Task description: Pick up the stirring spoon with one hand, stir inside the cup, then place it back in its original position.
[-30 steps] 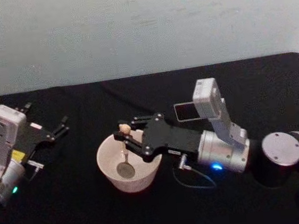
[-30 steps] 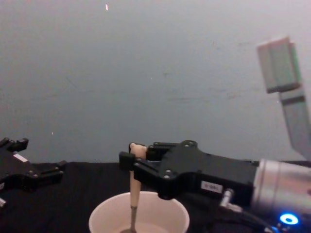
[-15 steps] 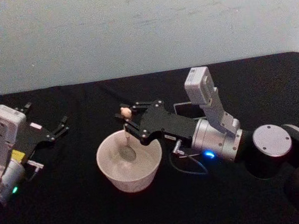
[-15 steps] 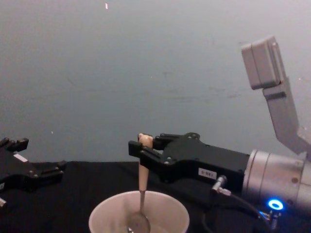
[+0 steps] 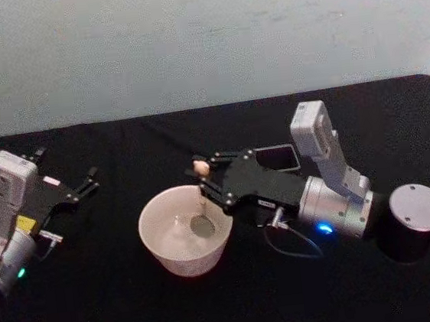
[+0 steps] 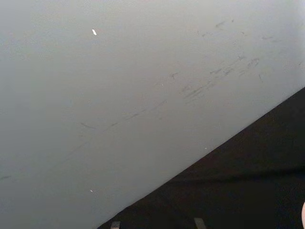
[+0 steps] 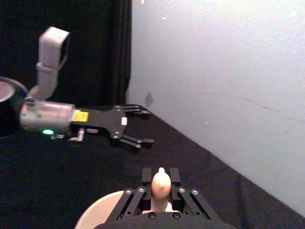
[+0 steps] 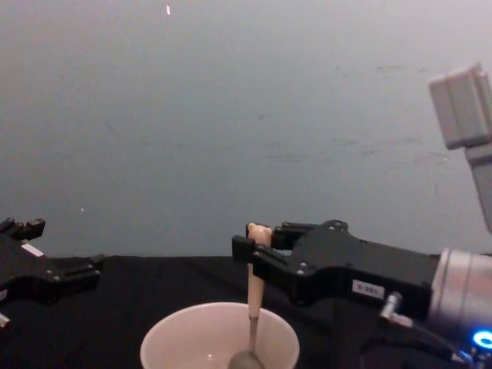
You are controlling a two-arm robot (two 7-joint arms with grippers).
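Observation:
The cream cup (image 5: 170, 246) stands at the table's middle. The stirring spoon (image 5: 202, 208) stands nearly upright in it, its shiny bowl (image 5: 201, 225) low on the right side of the cup's inside. My right gripper (image 5: 205, 179) reaches in from the right and is shut on the beige handle just under the bear head (image 8: 257, 231). In the chest view the spoon (image 8: 254, 296) dips past the cup's rim (image 8: 177, 327). The right wrist view shows the bear head (image 7: 161, 183) between the fingers. The dark grey holder (image 5: 280, 158) stands behind the right gripper.
My left gripper (image 5: 86, 182) rests open at the table's left side, apart from the cup, also seen far off as the left gripper (image 7: 136, 126). The table (image 5: 215, 307) is covered in black cloth, with a pale wall behind it.
My right gripper has carried the spoon rightward inside the cup, from the back-middle to the right side. The holder now shows more fully. The left arm stayed still.

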